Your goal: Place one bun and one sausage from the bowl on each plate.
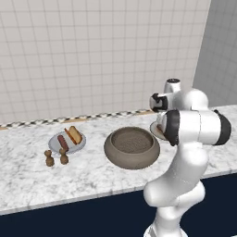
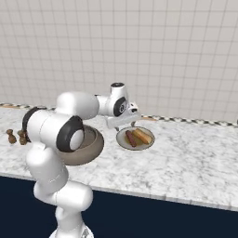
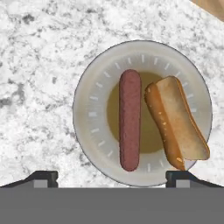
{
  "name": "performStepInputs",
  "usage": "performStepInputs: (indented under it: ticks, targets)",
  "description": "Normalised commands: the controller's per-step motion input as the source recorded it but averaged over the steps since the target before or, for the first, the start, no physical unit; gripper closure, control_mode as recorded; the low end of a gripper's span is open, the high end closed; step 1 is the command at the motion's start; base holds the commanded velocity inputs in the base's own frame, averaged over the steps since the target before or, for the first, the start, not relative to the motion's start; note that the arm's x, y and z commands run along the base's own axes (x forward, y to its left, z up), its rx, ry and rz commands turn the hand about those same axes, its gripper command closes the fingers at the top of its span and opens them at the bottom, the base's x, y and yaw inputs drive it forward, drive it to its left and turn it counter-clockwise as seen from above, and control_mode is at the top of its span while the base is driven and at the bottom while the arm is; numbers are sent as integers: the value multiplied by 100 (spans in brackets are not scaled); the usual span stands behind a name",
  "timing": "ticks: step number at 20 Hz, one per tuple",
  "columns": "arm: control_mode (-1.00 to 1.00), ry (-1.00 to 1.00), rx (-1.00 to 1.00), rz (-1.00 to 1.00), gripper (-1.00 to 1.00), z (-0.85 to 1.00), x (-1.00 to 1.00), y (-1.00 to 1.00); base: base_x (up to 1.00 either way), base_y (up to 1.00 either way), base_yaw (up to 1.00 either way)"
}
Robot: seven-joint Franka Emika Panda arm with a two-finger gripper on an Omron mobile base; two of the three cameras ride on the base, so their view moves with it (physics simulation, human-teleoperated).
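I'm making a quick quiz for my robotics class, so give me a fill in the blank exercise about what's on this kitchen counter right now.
1. The bowl sits between the two plates and is ____ inside.
2. The tan plate under the gripper holds one sausage and one ____.
3. The two small brown shakers stand beside the ____ plate.
4. The gripper's fingertips are spread wide, so it is ____.

Missing words: empty; bun; light grey; open
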Motion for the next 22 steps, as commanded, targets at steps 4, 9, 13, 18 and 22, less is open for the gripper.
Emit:
performStepInputs:
  ticks: [4, 9, 13, 18, 22]
  targets:
    - [-100, -14, 0, -1, -100, 100, -87, 31, 0, 0, 0]
    - [-100, -8, 0, 1, -100, 100, -66, 90, 0, 0, 0]
    - [-100, -1, -2, 1, -100, 94, -64, 96, 0, 0, 0]
    - [-100, 0, -1, 0, -100, 41, -67, 96, 0, 0, 0]
    - [-100, -1, 0, 0, -100, 1, -91, 82, 0, 0, 0]
